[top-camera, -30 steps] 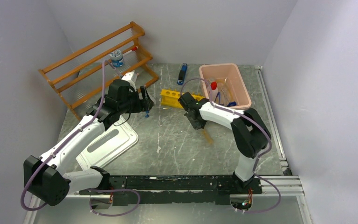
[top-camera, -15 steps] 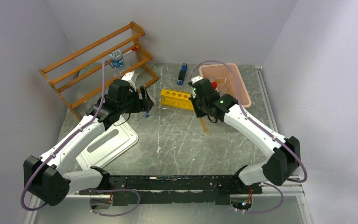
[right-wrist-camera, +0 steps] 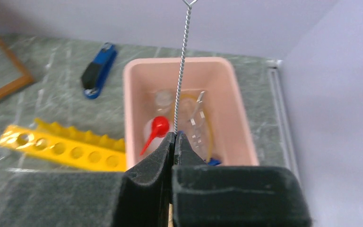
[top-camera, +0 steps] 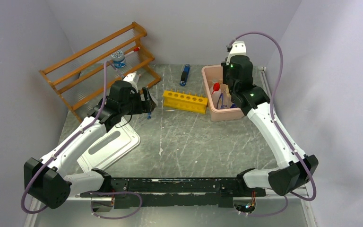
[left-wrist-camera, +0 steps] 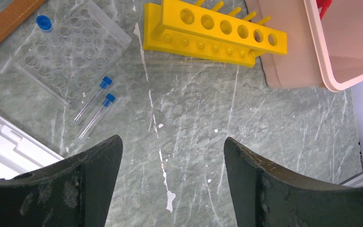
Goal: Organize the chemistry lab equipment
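My right gripper [right-wrist-camera: 174,137] is shut on a brush with a twisted-wire handle [right-wrist-camera: 183,61], held upright above the pink bin [right-wrist-camera: 130,109]; its bristle end is hidden below the jaws. The bin holds the red-capped squeeze bottle [right-wrist-camera: 158,127], metal tongs [right-wrist-camera: 196,118], yellowish tubing [right-wrist-camera: 210,127] and a blue piece, likely the goggles [right-wrist-camera: 212,161]. In the top view the right gripper [top-camera: 230,91] hangs over the bin [top-camera: 227,116]. My left gripper [left-wrist-camera: 172,146] is open and empty above the table. Two blue-capped tubes [left-wrist-camera: 94,101] lie ahead of it, left of centre. A small blue-capped vial [left-wrist-camera: 44,22] stands in a clear well plate [left-wrist-camera: 73,52].
A yellow tube rack [top-camera: 185,101] lies left of the bin. A blue and black clip-like item [top-camera: 185,74] lies at the back. A wooden rack [top-camera: 99,61] stands at the back left. A white tray [top-camera: 108,144] lies under the left arm.
My right arm has lifted the brush off the table centre and swung it back and right, over the pink bin. The left arm has not moved.
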